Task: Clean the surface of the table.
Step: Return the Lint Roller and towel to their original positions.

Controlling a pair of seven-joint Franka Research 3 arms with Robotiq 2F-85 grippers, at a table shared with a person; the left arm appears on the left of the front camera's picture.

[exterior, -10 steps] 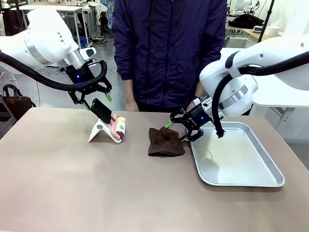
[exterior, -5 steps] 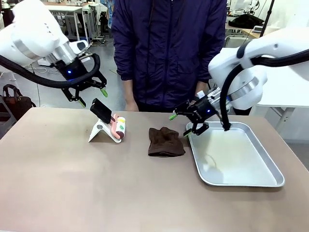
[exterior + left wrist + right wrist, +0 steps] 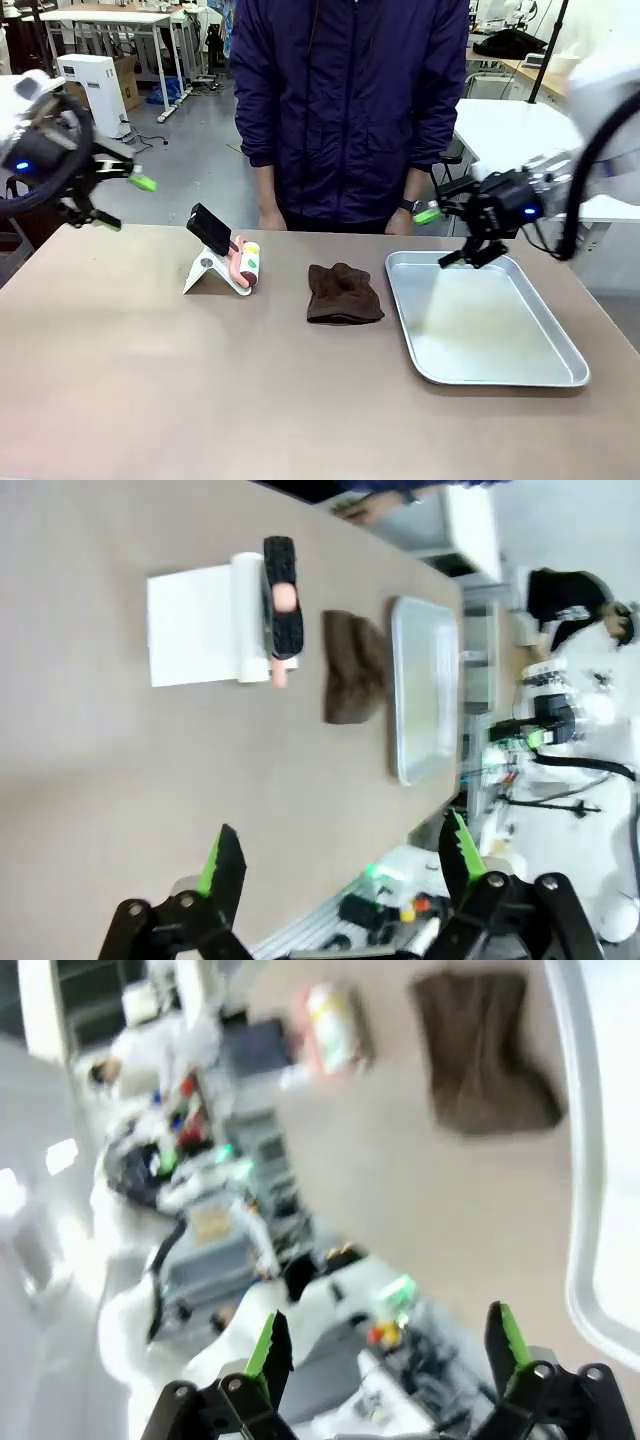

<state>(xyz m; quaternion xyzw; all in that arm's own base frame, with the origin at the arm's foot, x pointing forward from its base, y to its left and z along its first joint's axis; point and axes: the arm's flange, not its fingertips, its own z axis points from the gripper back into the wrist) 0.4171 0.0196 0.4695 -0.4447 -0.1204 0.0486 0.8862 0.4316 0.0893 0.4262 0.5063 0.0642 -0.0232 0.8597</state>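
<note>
Table (image 3: 200, 400): we see the broad taupe top running from the near edge out to the person; the near half is bare.
Cloth (image 3: 343, 294): brown, crumpled, mid-table, just left of the metal tray (image 3: 560, 372); nothing touches it.
Phone-like slab (image 3: 245, 265): on its white stand, left of the cloth, black, tilted up.
Left gripper (image 3: 110, 202): off the table's far left corner, raised, fingers spread, holding nothing.
Right gripper (image 3: 455, 238): above the tray's far left corner, fingers spread, empty.
Person (image 3: 350, 110): stands at the far edge, hands low behind it.
Risk 1: both arms look blurred; we judge a fast reach for the cloth could clip the tray rim and shove the tray.
Risk 2: a shallow pinch on the loose cloth may slip.
Risk 3: the left arm reaching in could knock the slab's stand over.
</note>
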